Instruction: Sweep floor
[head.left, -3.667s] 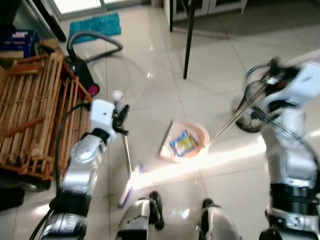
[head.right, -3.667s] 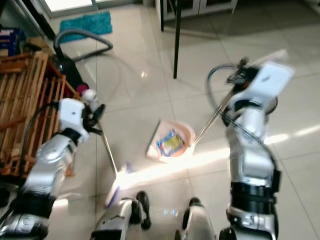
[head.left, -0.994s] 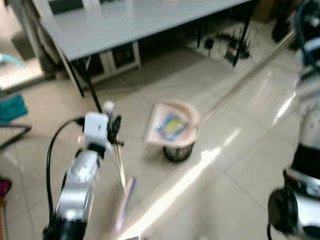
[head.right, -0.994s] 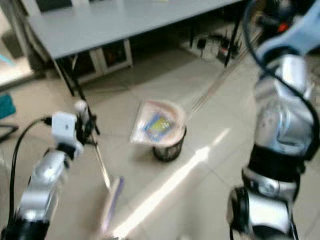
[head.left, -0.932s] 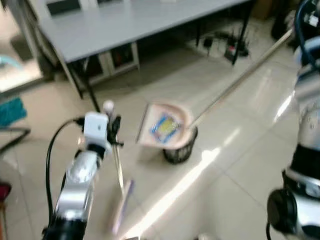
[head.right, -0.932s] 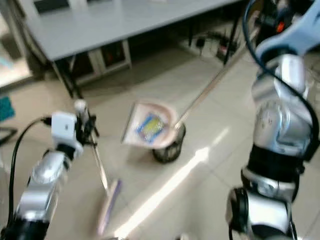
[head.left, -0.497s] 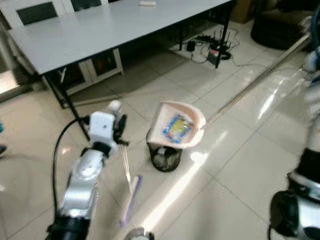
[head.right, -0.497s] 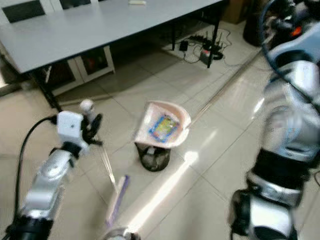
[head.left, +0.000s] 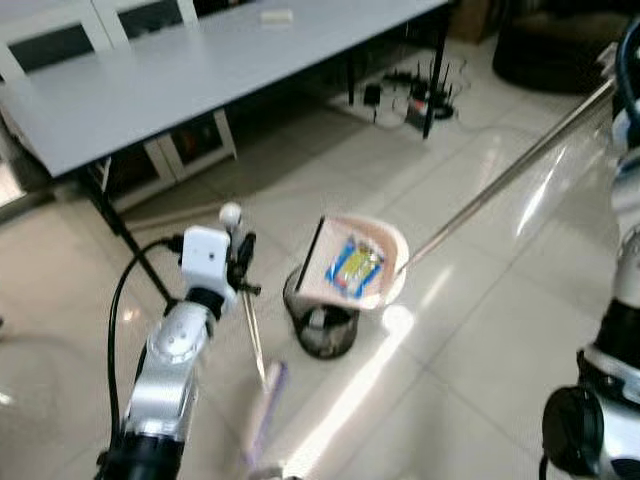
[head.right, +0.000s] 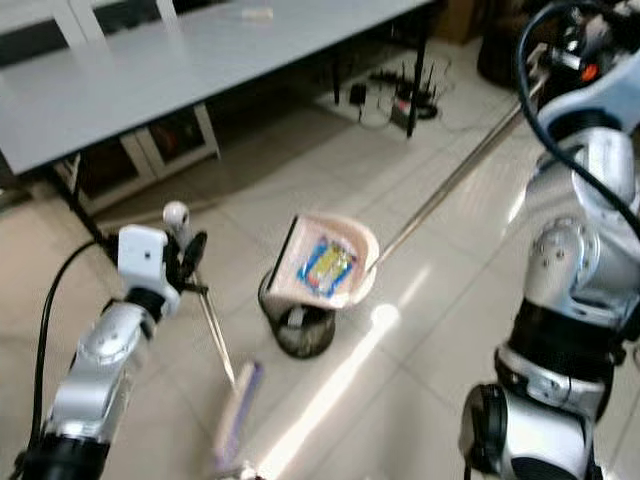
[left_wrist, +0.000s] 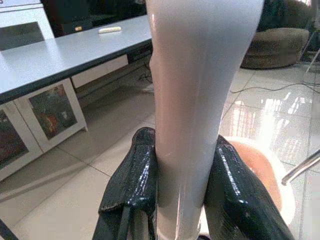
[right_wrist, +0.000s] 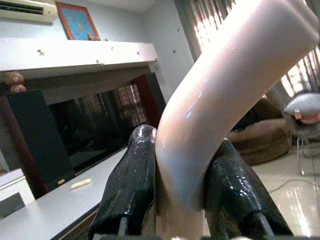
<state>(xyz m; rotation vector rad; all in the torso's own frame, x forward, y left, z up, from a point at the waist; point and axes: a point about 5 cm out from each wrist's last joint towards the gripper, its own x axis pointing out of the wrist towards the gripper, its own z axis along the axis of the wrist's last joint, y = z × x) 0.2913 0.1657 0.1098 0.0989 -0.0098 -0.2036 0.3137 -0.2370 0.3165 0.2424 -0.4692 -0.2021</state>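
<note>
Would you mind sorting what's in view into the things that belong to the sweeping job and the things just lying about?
Part of the job:
- dustpan, tilted over the bin, on a long handle held by the right gripper
- blue and yellow packet in it
- black bin
- broom, held by the left gripper

Lying about:
- grey table
- power strip and cables

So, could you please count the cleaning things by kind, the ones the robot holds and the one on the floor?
Broom, in the left pincer: 1
Dustpan with a wrapper in it, handle in the right pincer: 1
Bin, on the floor under the dustpan: 1
Total: 3
</note>
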